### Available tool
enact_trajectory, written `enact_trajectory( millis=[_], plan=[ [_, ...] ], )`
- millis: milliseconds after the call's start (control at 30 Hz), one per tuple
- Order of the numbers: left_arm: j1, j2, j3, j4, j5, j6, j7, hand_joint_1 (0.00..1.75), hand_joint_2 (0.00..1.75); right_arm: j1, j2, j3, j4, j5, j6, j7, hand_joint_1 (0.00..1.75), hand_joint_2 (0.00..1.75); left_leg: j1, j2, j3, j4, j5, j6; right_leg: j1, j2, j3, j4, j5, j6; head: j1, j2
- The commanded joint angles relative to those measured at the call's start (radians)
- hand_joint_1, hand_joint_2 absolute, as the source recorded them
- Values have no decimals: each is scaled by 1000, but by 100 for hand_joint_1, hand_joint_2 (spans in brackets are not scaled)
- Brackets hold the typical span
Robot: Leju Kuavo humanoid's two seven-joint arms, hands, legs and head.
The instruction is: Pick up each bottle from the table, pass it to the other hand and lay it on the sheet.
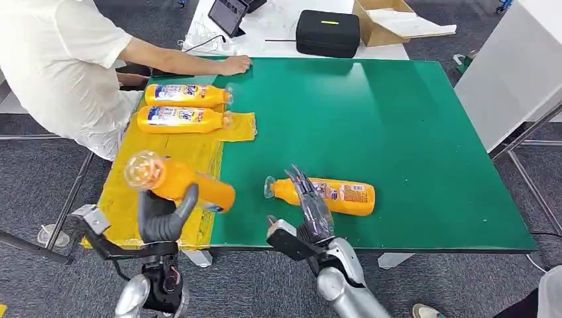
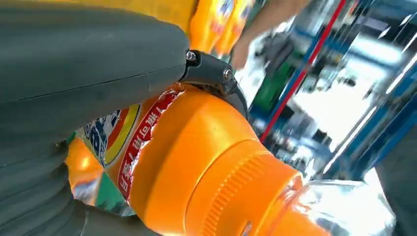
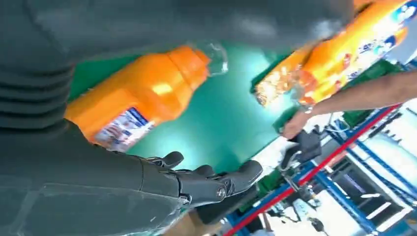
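My left hand (image 1: 161,215) grips an orange bottle (image 1: 177,181) with a clear cap, holding it above the near part of the yellow sheet (image 1: 192,150); up close the bottle (image 2: 206,167) lies under the thumb of my left hand (image 2: 78,83). Two more orange bottles (image 1: 187,95) (image 1: 182,119) lie side by side on the sheet's far end. A fourth orange bottle (image 1: 328,195) lies on the green table (image 1: 391,119) near the front edge. My right hand (image 1: 310,202) is open, fingers spread, just above and in front of it; the wrist view shows this hand (image 3: 196,182) beside that bottle (image 3: 142,96).
A person in a white shirt (image 1: 59,59) sits at the table's far left, one hand (image 1: 233,64) resting on the green top's far edge. Behind the table stand a black case (image 1: 327,32), a tablet (image 1: 227,14) and a cardboard box (image 1: 384,20).
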Motion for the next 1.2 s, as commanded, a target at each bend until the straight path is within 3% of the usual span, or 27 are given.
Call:
enact_trajectory(
  millis=[33, 100, 133, 200, 333, 533, 567, 600, 633, 700, 767, 833, 1200],
  plan=[
    [6, 16, 25, -40, -274, 223, -116, 175, 175, 61, -17, -40, -56, 18, -51, -33, 0, 0, 0, 1, 7, -1, -3, 1, 0, -1, 6, 0, -3, -2, 0, 0],
    [-1, 51, 5, -35, -564, 452, -136, 166, 175, 95, -23, -68, -122, 33, -88, -73, 0, 0, -1, 0, 7, 0, -3, 1, 0, -2, 7, 0, -3, -2, 0, 0],
    [-2, 56, 18, -31, -597, 493, -136, 168, 175, 108, -25, -78, -157, 42, -102, -84, 0, 0, 0, -1, 4, -1, -2, 1, 0, -3, 5, 0, -2, -1, 0, 0],
    [-9, 72, 41, -19, -668, 512, -116, 175, 175, 145, -26, -103, -244, 54, -120, -98, 0, 0, -1, -1, 5, -1, -2, 1, 0, -3, 5, 0, -3, -2, 0, 0],
    [-42, 39, 144, 120, -1072, 512, -49, 162, 175, 156, -14, -118, -315, 17, -143, -163, 0, 0, -1, -1, 6, -1, -2, 1, 0, -3, 6, 0, -3, -2, 0, 0],
    [-57, 28, 165, 161, -1090, 512, -77, 161, 175, 150, -10, -119, -313, 18, -145, -163, 0, 0, -1, 0, 5, -1, -1, 0, 0, -1, 4, -1, -2, -2, 0, 0],
    [-77, 40, 155, 216, -1183, 512, -20, 175, 175, 141, -10, -114, -292, 11, -148, -183, 0, 0, 0, 0, 5, -1, -1, 0, 0, -1, 4, -1, -1, -2, 0, 0],
    [-100, 72, 113, 264, -1170, 510, 14, 175, 175, 139, -10, -115, -288, 2, -141, -184, 0, 0, -1, 0, 10, -1, -3, 1, 0, -2, 9, -1, -3, -3, 0, 0],
    [-115, 89, 94, 298, -1173, 503, 46, 175, 175, 140, -10, -116, -285, -2, -136, -185, 0, 0, -1, -1, 5, -2, 0, 0, 0, -2, 4, -1, -1, -2, 0, 0],
    [-179, 158, 19, 438, -1290, 442, 168, 175, 175, 140, -8, -127, -267, -14, -121, -199, 0, 0, -1, -2, 7, -3, 0, 0, 0, -4, 7, -2, -2, -2, 0, 0],
    [-216, 192, -12, 517, -1342, 397, 210, 175, 175, 137, -5, -135, -255, -32, -103, -212, 0, 0, -1, -2, 8, -3, 0, 0, 0, -3, 7, -2, -1, -2, 0, 0],
    [-257, 203, -31, 596, -1333, 317, 226, 175, 175, 134, 4, -145, -240, -52, -85, -229, 0, 0, -1, -1, 7, -3, 0, 0, 0, -2, 7, -2, -1, -2, 0, 0],
    [-270, 211, -49, 600, -1360, 296, 255, 175, 175, 131, 11, -146, -233, -56, -79, -234, 0, 0, 0, 1, 3, -1, 0, 0, 1, -1, 3, -1, -1, -2, 0, 0]
  ],
)
